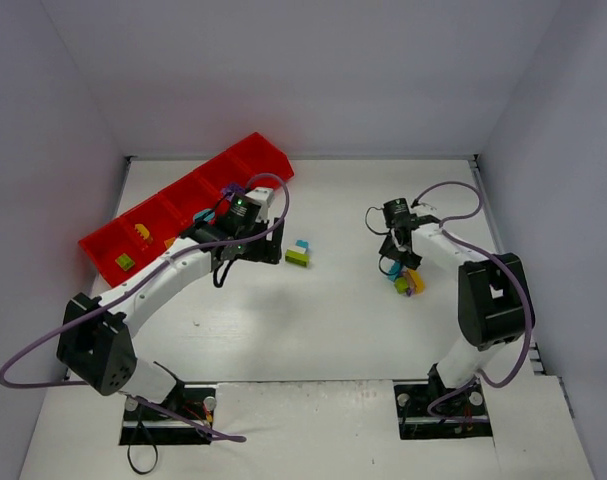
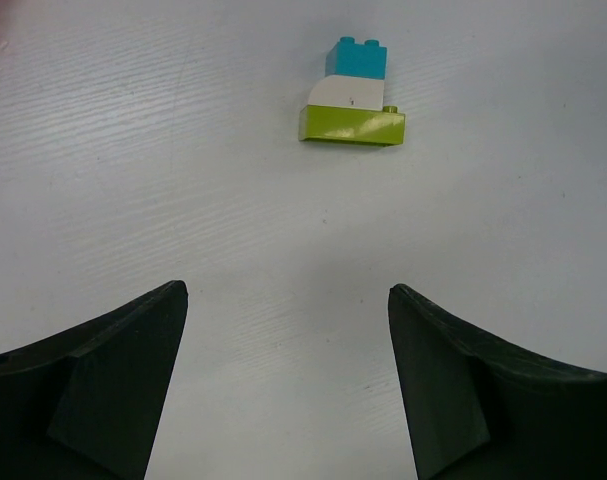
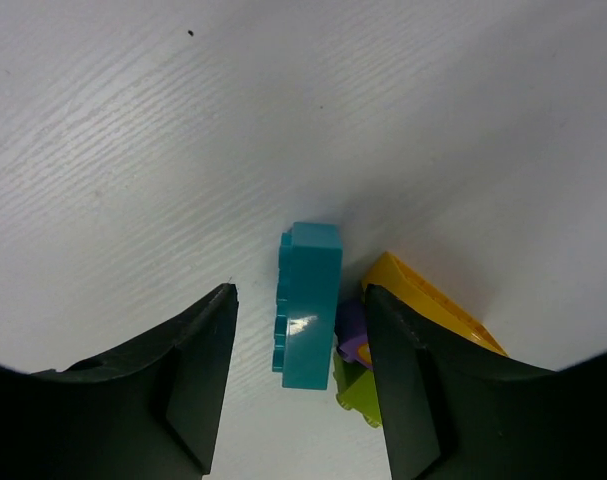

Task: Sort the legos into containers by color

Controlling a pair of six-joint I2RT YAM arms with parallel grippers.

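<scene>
Right gripper (image 3: 299, 292): fingers stood apart on either side of a teal brick (image 3: 310, 308), with a gap on each side and nothing grasped yet; probably lined up to pinch it.
Pile (image 1: 408, 282): other bricks leaned against the teal one, well apart from the red tray (image 1: 263, 152).
Left gripper (image 2: 286, 290): released and empty, just beside the tray, facing a small stack (image 2: 353, 105).
Tray contents: the near-end compartment held a lime brick (image 1: 125, 262), the next a yellow brick (image 1: 141, 232); the others were partly hidden by the left arm (image 1: 173, 270).
</scene>
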